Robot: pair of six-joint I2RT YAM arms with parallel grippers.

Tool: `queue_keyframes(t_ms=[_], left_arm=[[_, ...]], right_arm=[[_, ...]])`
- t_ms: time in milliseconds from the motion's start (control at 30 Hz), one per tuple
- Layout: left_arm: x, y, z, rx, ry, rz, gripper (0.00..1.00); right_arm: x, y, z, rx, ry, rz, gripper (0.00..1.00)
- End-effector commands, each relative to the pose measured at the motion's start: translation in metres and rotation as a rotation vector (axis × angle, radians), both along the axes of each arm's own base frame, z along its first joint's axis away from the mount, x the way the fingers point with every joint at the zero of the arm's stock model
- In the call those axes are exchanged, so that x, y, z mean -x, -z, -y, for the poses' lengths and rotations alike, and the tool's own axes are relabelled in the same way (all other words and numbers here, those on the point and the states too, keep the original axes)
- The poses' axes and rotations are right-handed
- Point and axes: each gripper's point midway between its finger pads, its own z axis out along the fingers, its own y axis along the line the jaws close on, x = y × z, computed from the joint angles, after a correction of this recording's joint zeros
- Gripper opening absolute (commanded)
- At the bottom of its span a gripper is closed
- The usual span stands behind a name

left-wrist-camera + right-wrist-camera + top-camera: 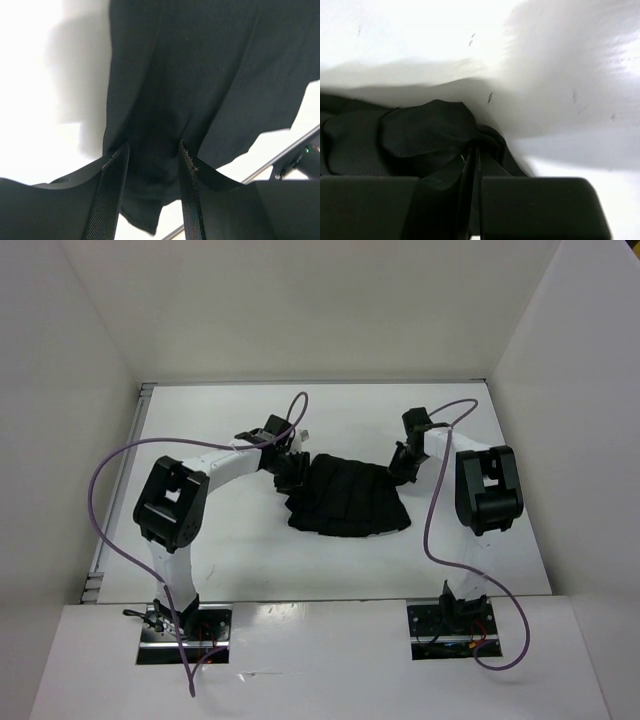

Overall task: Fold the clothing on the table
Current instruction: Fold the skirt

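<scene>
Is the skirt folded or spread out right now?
Spread, not folded: the skirt fans out on the table, left hand and right hand at its far corners.

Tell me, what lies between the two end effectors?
The black pleated skirt fills the whole stretch between the left end effector and the right end effector, seen in the top view.

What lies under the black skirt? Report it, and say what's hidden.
Only the white table shows, bare around the edges of the skirt. The patch directly beneath the fabric is covered, so whether anything lies there cannot be seen.
</scene>
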Motion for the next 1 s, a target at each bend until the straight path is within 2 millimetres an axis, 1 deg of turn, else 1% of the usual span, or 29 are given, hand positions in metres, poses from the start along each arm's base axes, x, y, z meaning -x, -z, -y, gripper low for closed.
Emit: queue_keyframes(t_ms=[0, 100, 133, 167, 200, 233, 267, 300, 333, 367, 400, 433, 467, 500, 533, 567, 600, 633, 667, 700, 733, 767, 800, 833, 867, 900, 933, 967], left_arm=[[0.013, -0.003, 0.015, 0.058, 0.037, -0.007, 0.51], [0.018, 0.013, 0.013, 0.034, 0.043, -0.047, 0.49], [0.016, 0.015, 0.013, 0.029, 0.05, -0.049, 0.49], [0.014, 0.011, 0.014, 0.031, 0.05, -0.045, 0.49], [0.005, -0.006, 0.018, 0.046, 0.047, 0.004, 0.49], [0.002, -0.017, 0.019, 0.056, 0.048, 0.025, 0.49], [-0.005, -0.032, 0.018, 0.073, 0.039, 0.059, 0.51], [-0.014, -0.058, 0.017, 0.101, 0.03, 0.12, 0.58], [-0.018, -0.08, 0.02, 0.122, 0.031, 0.163, 0.62], [-0.022, -0.107, 0.015, 0.146, 0.02, 0.216, 0.67], [-0.024, -0.122, 0.014, 0.154, 0.014, 0.254, 0.7], [-0.026, -0.131, 0.009, 0.135, -0.007, 0.28, 0.76], [-0.026, -0.148, 0.0, 0.132, -0.008, 0.333, 0.77], [-0.022, -0.155, -0.002, 0.133, -0.002, 0.347, 0.79], [-0.023, -0.159, -0.009, 0.126, -0.021, 0.361, 0.79], [-0.022, -0.167, -0.021, 0.117, -0.039, 0.384, 0.8], [-0.016, -0.159, -0.027, 0.107, -0.047, 0.367, 0.8], [-0.013, -0.157, -0.031, 0.094, -0.057, 0.367, 0.8], [-0.013, -0.157, -0.043, 0.075, -0.087, 0.379, 0.8], [-0.012, -0.15, -0.051, 0.058, -0.106, 0.37, 0.8], [-0.003, -0.135, -0.054, 0.042, -0.105, 0.335, 0.8], [-0.005, -0.133, -0.062, 0.037, -0.134, 0.336, 0.8], [-0.004, -0.126, -0.068, 0.028, -0.147, 0.321, 0.8], [-0.001, -0.124, -0.069, 0.025, -0.147, 0.315, 0.8], [0.001, -0.12, -0.074, 0.026, -0.165, 0.307, 0.8], [0.003, -0.115, -0.074, 0.021, -0.165, 0.296, 0.8], [0.002, -0.116, -0.078, 0.024, -0.176, 0.305, 0.81], [0.004, -0.112, -0.079, 0.02, -0.175, 0.296, 0.81]], right_arm=[[-0.011, 0.009, 0.001, -0.028, -0.013, 0.03, 0.09], [-0.022, -0.017, -0.006, -0.068, -0.036, 0.092, 0.09], [-0.031, -0.043, -0.012, -0.101, -0.057, 0.157, 0.09], [-0.027, -0.056, -0.014, -0.117, -0.064, 0.164, 0.09], [-0.029, -0.086, -0.016, -0.132, -0.08, 0.228, 0.1], [-0.028, -0.102, -0.016, -0.135, -0.082, 0.261, 0.1], [-0.025, -0.119, -0.016, -0.138, -0.083, 0.288, 0.14], [-0.022, -0.133, -0.015, -0.14, -0.085, 0.317, 0.16], [-0.017, -0.16, -0.011, -0.126, -0.077, 0.387, 0.2], [-0.011, -0.168, -0.004, -0.112, -0.061, 0.397, 0.32], [-0.007, -0.179, -0.001, -0.103, -0.056, 0.424, 0.35], [0.006, -0.19, 0.003, -0.092, -0.049, 0.45, 0.37], [0.01, -0.194, 0.011, -0.067, -0.027, 0.461, 0.38], [0.019, -0.195, 0.014, -0.053, -0.031, 0.458, 0.43], [0.03, -0.201, 0.021, -0.042, -0.016, 0.479, 0.45], [0.034, -0.204, 0.028, -0.029, 0.003, 0.494, 0.47], [0.042, -0.198, 0.034, -0.014, 0.018, 0.479, 0.5], [0.047, -0.2, 0.037, -0.013, 0.027, 0.489, 0.52], [0.056, -0.206, 0.043, 0.002, 0.031, 0.513, 0.55], [0.058, -0.207, 0.05, 0.007, 0.052, 0.519, 0.58], [0.066, -0.199, 0.054, 0.017, 0.051, 0.499, 0.64], [0.073, -0.199, 0.057, 0.024, 0.052, 0.5, 0.64], [0.077, -0.192, 0.06, 0.018, 0.064, 0.481, 0.64], [0.081, -0.185, 0.059, 0.011, 0.059, 0.457, 0.65], [0.086, -0.182, 0.062, 0.018, 0.06, 0.449, 0.65], [0.091, -0.177, 0.059, 0.005, 0.053, 0.437, 0.65], [0.095, -0.171, 0.059, 0.005, 0.053, 0.414, 0.65], [0.099, -0.17, 0.059, 0.005, 0.053, 0.408, 0.65]])
